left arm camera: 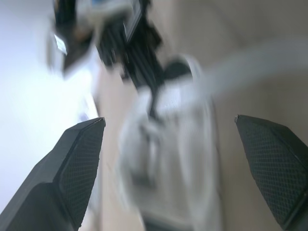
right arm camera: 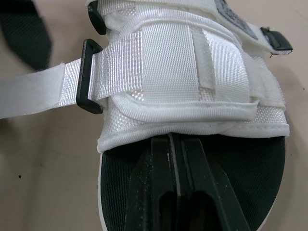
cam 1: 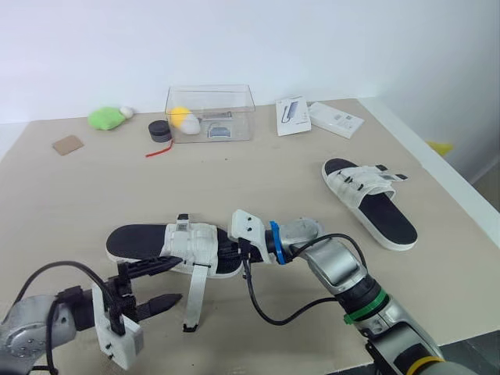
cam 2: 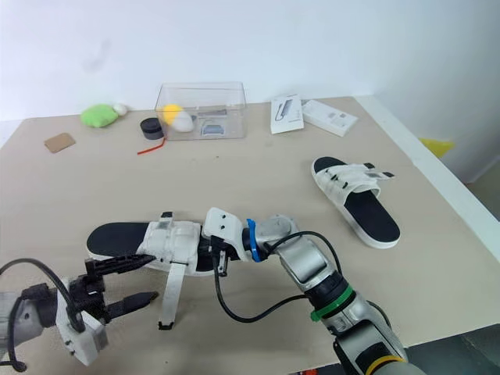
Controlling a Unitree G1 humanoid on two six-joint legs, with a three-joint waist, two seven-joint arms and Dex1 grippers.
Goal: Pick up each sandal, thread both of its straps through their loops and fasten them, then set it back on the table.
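Note:
The near sandal (cam 1: 148, 241), black sole with a white upper, lies across the table's front. One white strap (cam 1: 195, 293) trails loose toward the front edge; in the right wrist view a strap (right arm camera: 33, 94) passes through a black loop (right arm camera: 89, 77). My right gripper (cam 1: 228, 251) is shut, its fingers (right arm camera: 163, 183) lying on the footbed with tips tucked under the upper's hem. Just left of the loose strap, my left gripper (cam 1: 155, 283) is open; its wrist view blurs the upper (left arm camera: 168, 159) between the fingers (left arm camera: 72, 168). The second sandal (cam 1: 367, 199) lies at the right.
A clear box (cam 1: 209, 113) holding small items stands at the back. Beside it are a black round thing (cam 1: 160, 131), a red cord (cam 1: 158, 152), a green toy (cam 1: 105, 117) and a cardboard scrap (cam 1: 68, 144). Two white packets (cam 1: 293, 116) lie back right.

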